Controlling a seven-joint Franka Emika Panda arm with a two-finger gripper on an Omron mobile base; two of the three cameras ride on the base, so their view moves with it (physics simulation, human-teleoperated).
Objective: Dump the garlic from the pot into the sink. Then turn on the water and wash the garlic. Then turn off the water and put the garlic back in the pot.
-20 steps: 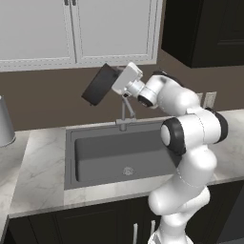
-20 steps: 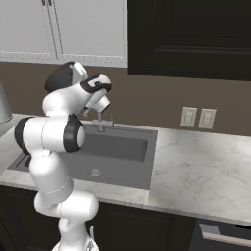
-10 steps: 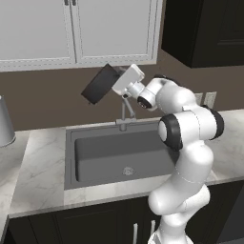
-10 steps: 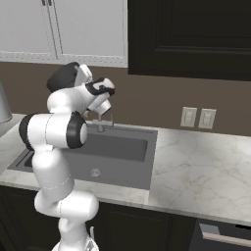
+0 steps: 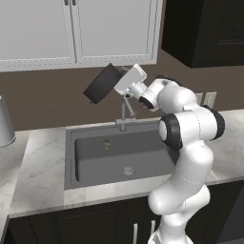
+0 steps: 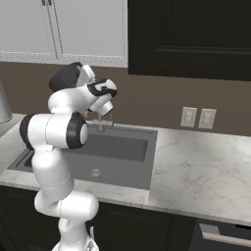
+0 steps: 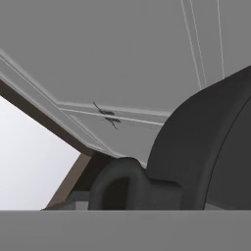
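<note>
I count one black pot [image 5: 101, 84] held high above the counter, one dark sink [image 5: 90, 164] with one round silver drain [image 5: 127, 170] and one thin faucet [image 5: 125, 114] at its far edge. One small tan garlic [image 5: 107, 143] lies in the basin. Two wall outlets [image 6: 198, 117] sit on the right, and one grey metal vessel [image 5: 5, 123] stands far left.
</note>
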